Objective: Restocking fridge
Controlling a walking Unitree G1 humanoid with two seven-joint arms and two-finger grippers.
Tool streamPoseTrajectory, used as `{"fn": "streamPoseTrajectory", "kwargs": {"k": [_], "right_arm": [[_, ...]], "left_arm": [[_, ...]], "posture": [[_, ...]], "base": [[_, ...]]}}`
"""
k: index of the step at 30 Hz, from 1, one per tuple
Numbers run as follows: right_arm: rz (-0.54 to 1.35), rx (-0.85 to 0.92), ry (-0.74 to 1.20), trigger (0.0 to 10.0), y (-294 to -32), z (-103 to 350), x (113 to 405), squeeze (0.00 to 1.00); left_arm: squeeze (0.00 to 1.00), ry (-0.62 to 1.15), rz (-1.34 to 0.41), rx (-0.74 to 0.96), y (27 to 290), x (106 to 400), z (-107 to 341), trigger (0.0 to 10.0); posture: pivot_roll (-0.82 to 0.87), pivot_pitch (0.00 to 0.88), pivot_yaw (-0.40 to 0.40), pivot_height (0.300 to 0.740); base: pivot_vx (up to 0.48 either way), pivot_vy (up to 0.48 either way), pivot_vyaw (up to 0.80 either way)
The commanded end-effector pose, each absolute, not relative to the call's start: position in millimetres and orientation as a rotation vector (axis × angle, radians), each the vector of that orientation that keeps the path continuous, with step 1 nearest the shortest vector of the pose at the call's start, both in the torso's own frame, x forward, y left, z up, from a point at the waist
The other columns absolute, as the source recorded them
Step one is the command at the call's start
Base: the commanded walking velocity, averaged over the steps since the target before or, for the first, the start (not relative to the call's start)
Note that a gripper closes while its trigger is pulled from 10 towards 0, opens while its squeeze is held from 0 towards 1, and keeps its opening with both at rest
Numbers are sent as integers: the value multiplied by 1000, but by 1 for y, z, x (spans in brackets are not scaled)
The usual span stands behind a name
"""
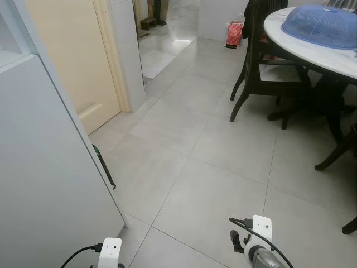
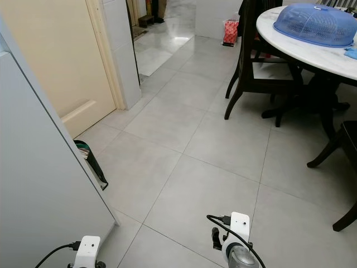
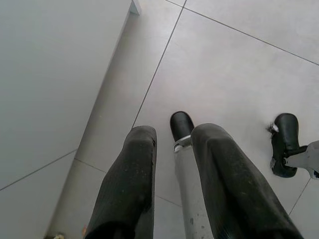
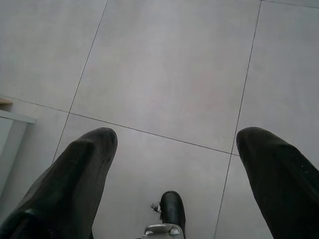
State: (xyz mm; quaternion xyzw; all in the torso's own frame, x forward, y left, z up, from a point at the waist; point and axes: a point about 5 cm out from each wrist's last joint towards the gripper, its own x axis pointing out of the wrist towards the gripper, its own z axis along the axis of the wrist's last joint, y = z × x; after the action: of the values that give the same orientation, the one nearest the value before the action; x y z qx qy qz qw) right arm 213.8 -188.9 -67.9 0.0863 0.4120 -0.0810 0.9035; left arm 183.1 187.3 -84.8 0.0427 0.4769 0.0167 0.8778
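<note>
both pincers, left pincer narrowly parted and right pincer spread wide, hang empty over the floor beside the fridge, likely while standing still.

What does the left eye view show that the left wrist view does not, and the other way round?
Of the two, the left eye view has the round white table with a blue mesh food cover, a dark chair and a cream door. The left wrist view has the left gripper, fingers open, hanging above the robot's black feet. Both share the grey tiled floor and the white panel on the robot's left.
</note>
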Motion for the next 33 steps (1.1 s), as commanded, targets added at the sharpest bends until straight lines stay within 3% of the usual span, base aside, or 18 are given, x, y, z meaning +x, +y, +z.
{"fn": "streamPoseTrajectory", "kwargs": {"k": [1, 33], "right_arm": [[-57, 168, 974, 10000, -166, -77, 205, 0], [-55, 165, 978, 10000, -165, -77, 205, 0]], "left_arm": [[0, 952, 17, 102, 220, 222, -59, 10000], [0, 956, 37, 85, 219, 222, -59, 10000]], "posture": [[-39, 0, -13, 740], [-29, 0, -21, 740]], "base": [[0, 0, 0], [0, 0, 0]]}}
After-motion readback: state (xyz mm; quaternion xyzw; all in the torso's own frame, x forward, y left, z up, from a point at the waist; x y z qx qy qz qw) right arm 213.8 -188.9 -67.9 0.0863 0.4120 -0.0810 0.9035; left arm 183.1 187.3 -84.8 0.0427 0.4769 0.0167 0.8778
